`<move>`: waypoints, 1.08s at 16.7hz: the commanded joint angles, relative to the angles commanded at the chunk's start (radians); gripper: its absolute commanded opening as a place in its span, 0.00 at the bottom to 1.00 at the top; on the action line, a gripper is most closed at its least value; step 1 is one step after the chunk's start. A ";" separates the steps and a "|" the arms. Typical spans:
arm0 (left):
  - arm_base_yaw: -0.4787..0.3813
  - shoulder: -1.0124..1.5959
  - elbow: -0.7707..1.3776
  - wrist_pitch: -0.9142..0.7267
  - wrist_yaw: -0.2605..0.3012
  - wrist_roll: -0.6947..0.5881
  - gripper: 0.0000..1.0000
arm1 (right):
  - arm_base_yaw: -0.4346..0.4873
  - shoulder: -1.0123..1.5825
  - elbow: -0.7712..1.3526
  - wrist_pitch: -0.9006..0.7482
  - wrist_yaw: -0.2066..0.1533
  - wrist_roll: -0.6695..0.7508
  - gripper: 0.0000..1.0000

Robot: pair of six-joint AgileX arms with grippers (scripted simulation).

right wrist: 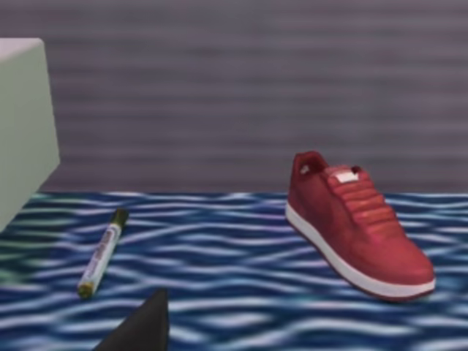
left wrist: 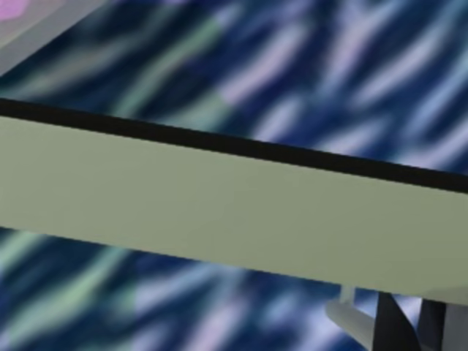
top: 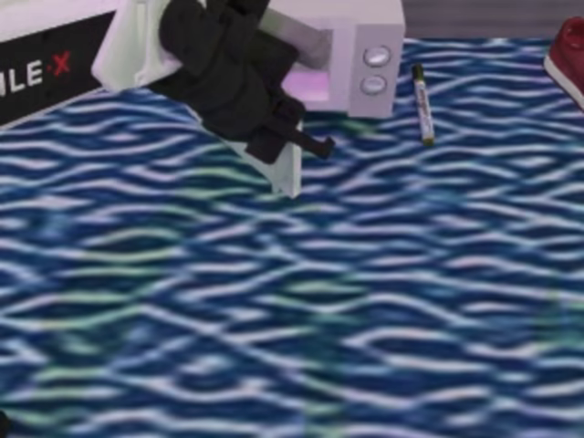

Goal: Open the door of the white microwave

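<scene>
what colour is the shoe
Red with a white sole; the shoe shows best in the right wrist view.

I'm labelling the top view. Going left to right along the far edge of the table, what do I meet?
Left arm over the swung-out door → microwave → marker → red shoe.
</scene>
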State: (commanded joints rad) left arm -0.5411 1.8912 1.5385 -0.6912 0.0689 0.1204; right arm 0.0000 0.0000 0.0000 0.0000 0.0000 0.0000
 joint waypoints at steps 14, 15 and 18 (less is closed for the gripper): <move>0.037 -0.039 -0.051 -0.002 0.062 0.106 0.00 | 0.000 0.000 0.000 0.000 0.000 0.000 1.00; 0.045 -0.048 -0.061 -0.002 0.075 0.130 0.00 | 0.000 0.000 0.000 0.000 0.000 0.000 1.00; 0.057 -0.059 -0.075 -0.003 0.091 0.162 0.00 | 0.000 0.000 0.000 0.000 0.000 0.000 1.00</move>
State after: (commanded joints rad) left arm -0.4839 1.8319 1.4639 -0.6947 0.1604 0.2821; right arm 0.0000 0.0000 0.0000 0.0000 0.0000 0.0000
